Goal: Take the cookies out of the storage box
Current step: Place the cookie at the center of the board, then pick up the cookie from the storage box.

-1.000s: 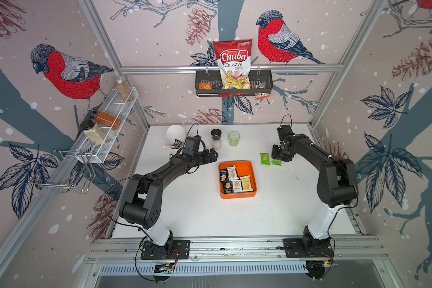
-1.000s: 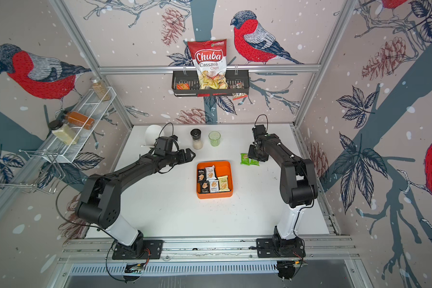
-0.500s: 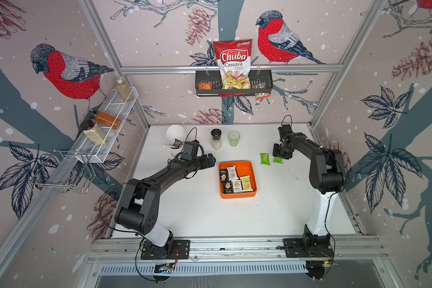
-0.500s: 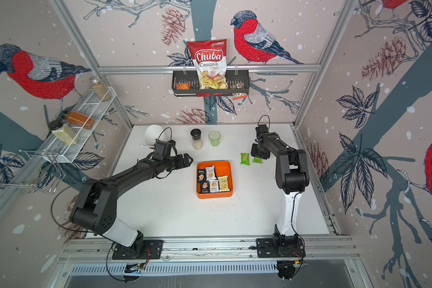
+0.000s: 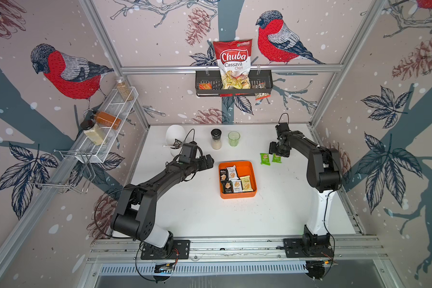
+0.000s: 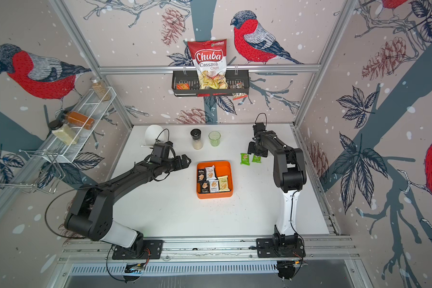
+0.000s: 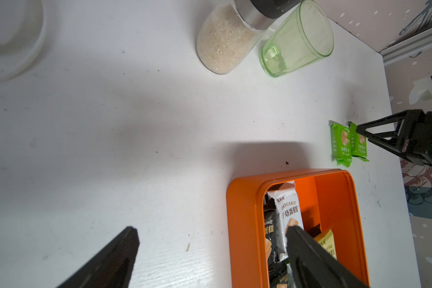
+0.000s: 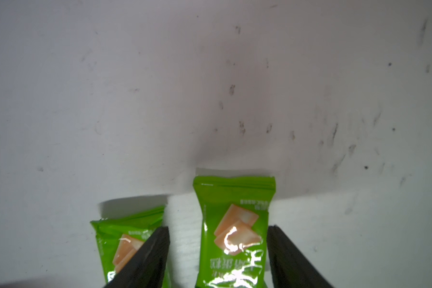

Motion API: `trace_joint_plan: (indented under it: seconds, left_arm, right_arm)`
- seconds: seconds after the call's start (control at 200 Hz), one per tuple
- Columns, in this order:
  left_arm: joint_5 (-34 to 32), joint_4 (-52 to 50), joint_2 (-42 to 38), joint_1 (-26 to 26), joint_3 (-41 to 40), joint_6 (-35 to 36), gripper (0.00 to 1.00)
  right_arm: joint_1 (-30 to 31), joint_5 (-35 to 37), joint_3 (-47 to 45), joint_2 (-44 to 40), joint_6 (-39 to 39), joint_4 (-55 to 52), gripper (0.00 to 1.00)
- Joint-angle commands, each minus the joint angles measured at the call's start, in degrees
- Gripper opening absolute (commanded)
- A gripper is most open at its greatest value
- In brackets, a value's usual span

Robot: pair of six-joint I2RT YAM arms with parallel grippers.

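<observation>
The orange storage box (image 5: pixel 237 195) (image 6: pixel 215 195) sits mid-table with several cookies (image 5: pixel 235 180) in black, white and pale yellow wrappers inside. Two green cookie packets (image 5: pixel 265 158) (image 5: pixel 276 158) lie flat on the table behind and to the right of it. My right gripper (image 5: pixel 277 153) (image 8: pixel 217 234) is low over the right-hand green packet (image 8: pixel 235 224), open, with one finger on each side of it; the other green packet (image 8: pixel 125 237) lies beside it. My left gripper (image 5: pixel 208 160) (image 7: pixel 212 230) hangs open at the box's left wall (image 7: pixel 245 224), both fingers outside the box.
A spice jar (image 5: pixel 216 139) and a green cup (image 5: pixel 234 138) stand behind the box, with a white bowl (image 5: pixel 175 133) at the back left. A black wall basket (image 5: pixel 264 86) holds a Chuba bag. A white wire rack (image 5: pixel 105 129) hangs on the left wall.
My right gripper has opened and let go of the green packet, which now lies on the table beside the other one. My left gripper has drifted slightly toward the front.
</observation>
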Motion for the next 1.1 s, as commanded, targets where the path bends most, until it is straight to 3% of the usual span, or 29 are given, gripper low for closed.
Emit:
trace_joint_plan:
  seconds: [0.0,0.545,0.635,1.096]
  left_arm:
    - [-0.35,-0.08,-0.91,0.02,-0.4,0.8,0.96]
    - [2.62,0.88,2.15,0.3,1.11,1.91,0.96]
    - [3.34,1.4,2.84,0.23,1.31,1.05,0.96]
    - [2.76,3.34,1.0,0.31,-2.66,-1.28,0.96]
  right_arm:
    - [2.26,1.89,0.28,-2.57,0.27,-1.79,0.68]
    - [22.15,-0.81,-3.96,-14.14,8.34,-4.66,0.62]
    - [24.53,-3.49,-6.46,-16.0,8.92,-5.32,0.61]
    - [35.06,-3.18,-16.84,-19.55,14.41,-6.74,0.59]
